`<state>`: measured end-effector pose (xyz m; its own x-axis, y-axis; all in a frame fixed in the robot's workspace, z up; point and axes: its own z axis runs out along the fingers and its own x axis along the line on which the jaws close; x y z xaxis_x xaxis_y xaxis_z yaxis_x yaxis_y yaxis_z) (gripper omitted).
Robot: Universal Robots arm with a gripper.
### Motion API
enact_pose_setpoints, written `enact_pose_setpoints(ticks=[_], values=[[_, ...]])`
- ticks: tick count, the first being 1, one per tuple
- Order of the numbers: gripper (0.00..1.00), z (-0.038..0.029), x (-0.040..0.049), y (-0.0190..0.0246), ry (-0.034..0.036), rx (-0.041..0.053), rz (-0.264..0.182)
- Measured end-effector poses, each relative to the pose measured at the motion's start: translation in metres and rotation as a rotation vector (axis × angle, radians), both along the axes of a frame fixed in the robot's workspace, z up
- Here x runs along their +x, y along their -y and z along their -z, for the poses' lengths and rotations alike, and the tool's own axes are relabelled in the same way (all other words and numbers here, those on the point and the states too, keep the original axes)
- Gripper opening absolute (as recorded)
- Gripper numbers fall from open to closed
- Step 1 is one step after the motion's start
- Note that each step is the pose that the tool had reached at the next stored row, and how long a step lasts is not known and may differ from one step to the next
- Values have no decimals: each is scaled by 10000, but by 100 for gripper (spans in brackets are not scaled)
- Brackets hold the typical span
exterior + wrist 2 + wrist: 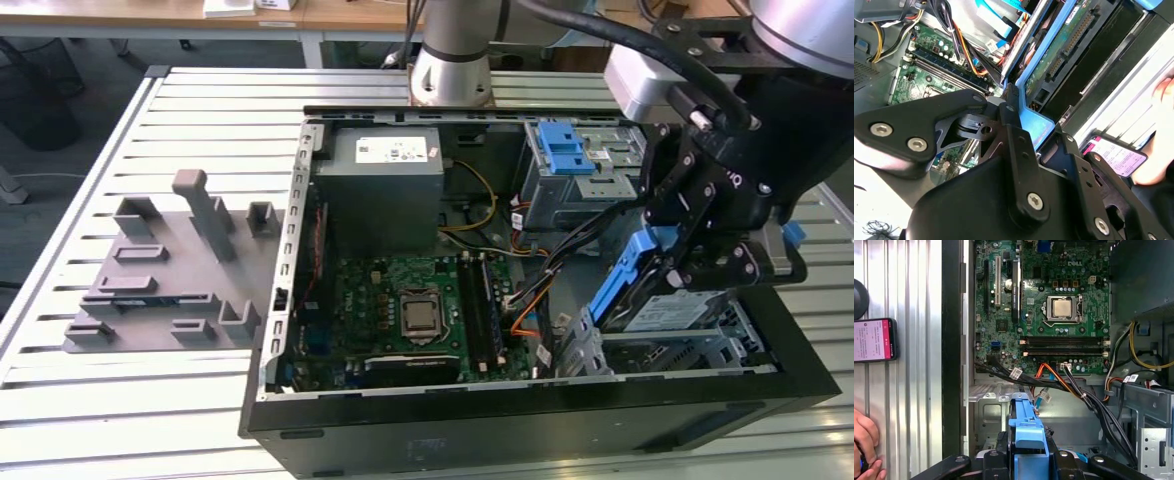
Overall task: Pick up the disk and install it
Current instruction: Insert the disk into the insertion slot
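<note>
My claw (694,262) gripping the disk (625,272) on edge, bay (681,345) just below it, motherboard (414,310) beyond, phone (874,340) and hand (865,440) outside the case.

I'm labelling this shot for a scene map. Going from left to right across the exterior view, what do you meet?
Grey fixture block → grey box with a white sticker → silver cage with a blue latch → gripper holding the disk.
</note>
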<state>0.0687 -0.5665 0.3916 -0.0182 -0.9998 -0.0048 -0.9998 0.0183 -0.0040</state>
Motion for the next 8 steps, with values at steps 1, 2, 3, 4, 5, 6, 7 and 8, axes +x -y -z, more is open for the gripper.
enact_pose_setpoints(ticks=[1,2,3,4,5,6,7,8], values=[[36,3,0,0,0,0,0],[36,6,0,0,0,1,0],[36,11,0,0,0,0,0],[36,17,0,0,-1,0,0],[36,26,0,0,-3,0,1],[36,32,0,0,-4,-1,1],[36,39,0,0,-4,-1,1],[36,46,0,0,-4,-2,0]])
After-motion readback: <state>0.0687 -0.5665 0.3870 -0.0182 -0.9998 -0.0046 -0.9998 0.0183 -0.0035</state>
